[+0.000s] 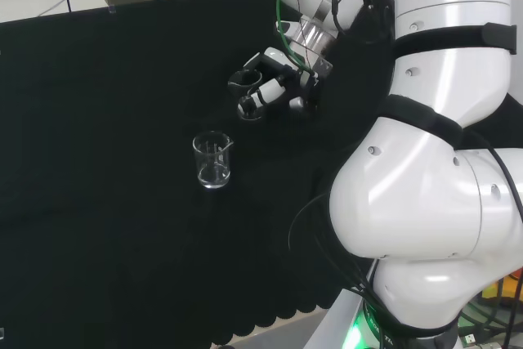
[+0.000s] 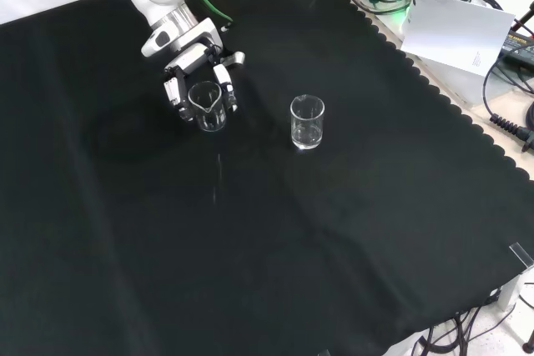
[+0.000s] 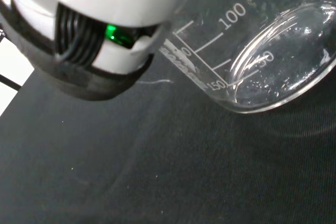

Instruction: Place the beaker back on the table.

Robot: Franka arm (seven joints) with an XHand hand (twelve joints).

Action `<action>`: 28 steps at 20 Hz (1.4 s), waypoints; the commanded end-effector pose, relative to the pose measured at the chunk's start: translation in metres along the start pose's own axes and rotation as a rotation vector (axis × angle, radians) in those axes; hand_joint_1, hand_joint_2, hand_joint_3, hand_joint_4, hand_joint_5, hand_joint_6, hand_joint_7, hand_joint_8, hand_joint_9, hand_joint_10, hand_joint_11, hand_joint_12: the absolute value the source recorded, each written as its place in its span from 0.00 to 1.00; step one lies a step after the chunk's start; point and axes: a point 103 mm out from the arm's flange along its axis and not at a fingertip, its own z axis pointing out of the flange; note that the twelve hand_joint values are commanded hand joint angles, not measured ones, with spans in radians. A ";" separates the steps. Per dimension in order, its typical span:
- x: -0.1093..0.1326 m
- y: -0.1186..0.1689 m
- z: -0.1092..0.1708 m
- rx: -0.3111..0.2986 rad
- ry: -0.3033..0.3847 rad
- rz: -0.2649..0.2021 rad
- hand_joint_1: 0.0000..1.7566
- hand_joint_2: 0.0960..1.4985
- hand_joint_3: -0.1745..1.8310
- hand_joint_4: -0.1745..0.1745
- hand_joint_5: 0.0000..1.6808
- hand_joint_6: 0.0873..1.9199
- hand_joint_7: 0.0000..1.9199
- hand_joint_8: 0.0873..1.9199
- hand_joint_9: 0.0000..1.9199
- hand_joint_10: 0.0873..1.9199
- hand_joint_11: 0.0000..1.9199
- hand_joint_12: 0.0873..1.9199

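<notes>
Hand [image 2: 196,72] holding clear beaker [image 2: 208,107], fingers curled round it

Front view: held beaker upright near the top left of the black cloth [image 2: 275,239], whether its base touches the cloth can't tell; a second clear beaker [image 2: 306,122] stands alone to its right, apart from it. Wrist view: held beaker [image 3: 262,61] close up with printed scale, cloth right under its base

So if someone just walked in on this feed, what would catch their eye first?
Probably the hand near the top of the front view, its fingers curled round a clear beaker held upright. Next, a second clear beaker standing alone on the black cloth, to the right of the held one in that view. In the head view the arm's white links stand large at the right.
</notes>
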 end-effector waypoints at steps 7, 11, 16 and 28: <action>-0.002 0.002 0.003 0.020 -0.043 0.018 0.81 0.39 0.38 0.06 0.76 0.31 0.72 0.24 0.80 0.00 0.60 0.35; -0.003 0.000 0.004 0.033 -0.063 0.023 0.81 0.43 0.34 0.10 0.74 0.33 0.71 0.25 0.79 0.00 0.59 0.36; -0.003 -0.004 0.002 0.045 -0.079 0.031 0.73 0.62 0.14 0.26 0.68 0.38 0.59 0.33 0.71 0.00 0.53 0.44; 0.013 -0.006 -0.001 0.129 -0.201 0.013 0.64 0.31 0.43 0.44 0.39 0.42 0.35 0.34 0.52 0.00 0.22 0.66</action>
